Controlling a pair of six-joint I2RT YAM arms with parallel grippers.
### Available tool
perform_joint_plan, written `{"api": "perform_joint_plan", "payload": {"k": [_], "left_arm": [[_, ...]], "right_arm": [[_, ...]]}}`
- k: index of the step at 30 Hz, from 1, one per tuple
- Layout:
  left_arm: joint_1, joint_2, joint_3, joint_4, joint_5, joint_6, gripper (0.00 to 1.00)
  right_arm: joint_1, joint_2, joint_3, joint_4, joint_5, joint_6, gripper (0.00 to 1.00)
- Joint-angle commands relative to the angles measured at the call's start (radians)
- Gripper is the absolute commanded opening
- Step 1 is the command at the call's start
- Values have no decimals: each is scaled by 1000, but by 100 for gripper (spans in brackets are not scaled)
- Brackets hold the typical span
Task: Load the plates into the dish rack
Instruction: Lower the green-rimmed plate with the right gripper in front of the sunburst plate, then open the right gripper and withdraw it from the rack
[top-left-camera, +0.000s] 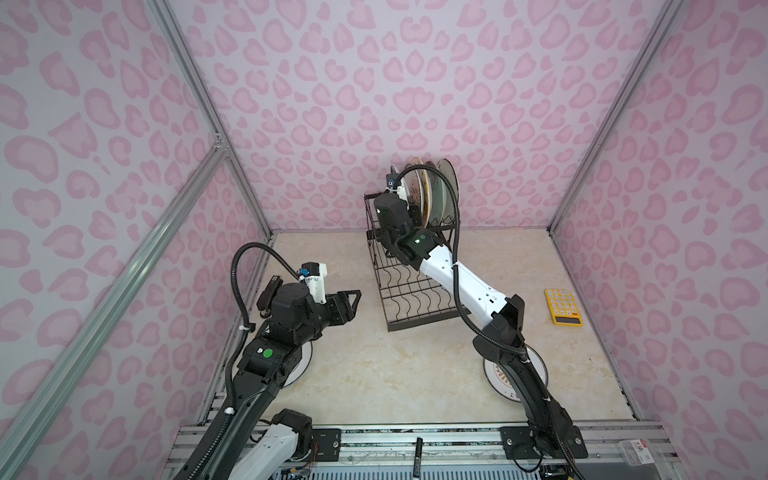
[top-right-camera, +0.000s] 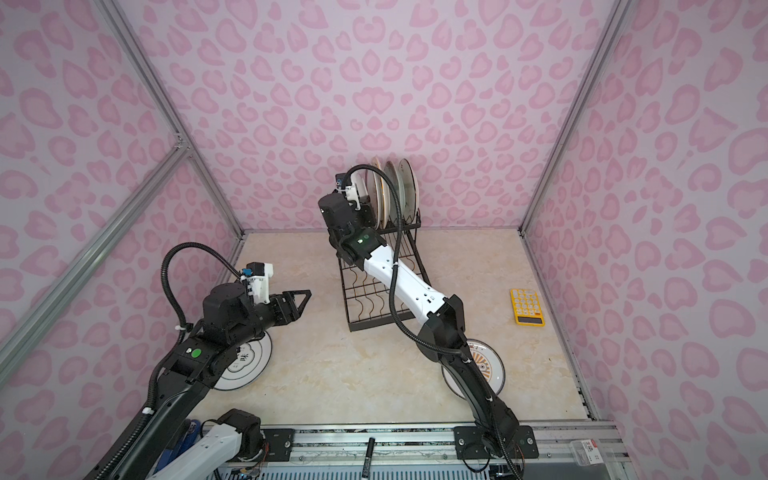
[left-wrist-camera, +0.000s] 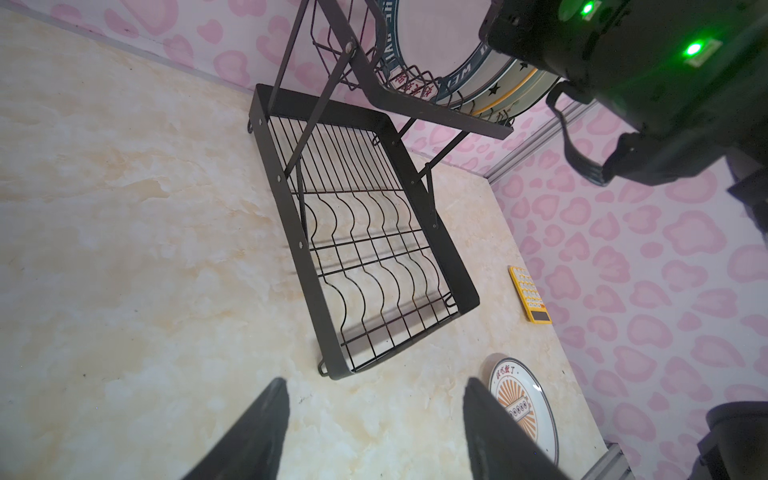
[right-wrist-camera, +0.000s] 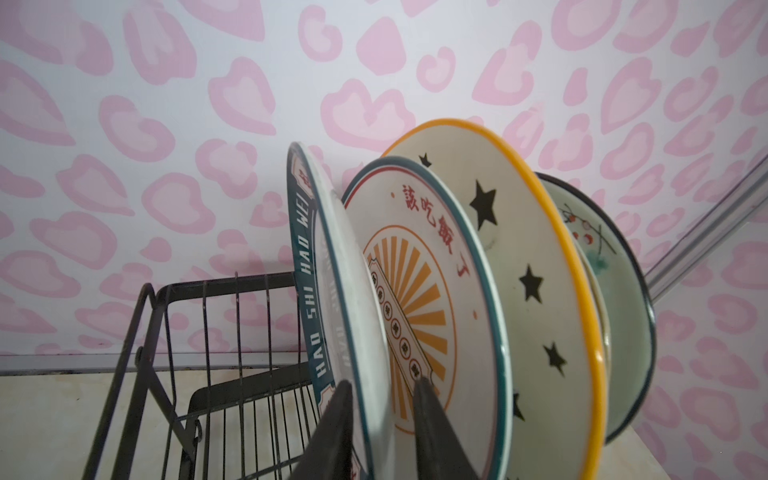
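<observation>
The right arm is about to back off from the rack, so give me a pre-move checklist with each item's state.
1. Lettered plate stands on edge in the dish rack's upper tier: ok.
2. Right gripper fingers clear of that plate's rim: cannot tell; they straddle it.
3. Left gripper open and empty: ok.
4. Lower tray free for more plates: ok.
5. All plates loaded: not ok; sunburst plate and white plate lie flat on the table.
</observation>
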Motion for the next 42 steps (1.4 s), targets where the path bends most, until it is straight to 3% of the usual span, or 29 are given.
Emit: {"api": "perform_joint_plan", "payload": {"k": [1, 11, 18, 24, 30, 37, 42], "left_arm": [[1, -1, 3, 7, -8, 4, 68], [1, 6, 6, 7, -12, 4, 69], [1, 10, 6, 9, -9, 2, 69], [1, 15, 6, 4, -11, -2, 69], [1, 24, 13, -3, -17, -4, 69], [1, 37, 16, -3, -31, -16, 70], [3, 61, 23, 2, -44, -24, 70]], "right_arm": [[2, -13, -10, 38, -4, -19, 30], [10, -86, -61, 96, -27, -60, 42], [14, -181, -151, 140, -60, -62, 43], [9, -274, -242, 147, -156, -19, 43], [-42, -381, -332, 79, -380, 115, 45], [-190, -650, -718, 233, -746, 285, 47], [-261, -827, -938, 289, -804, 298, 48]]}}
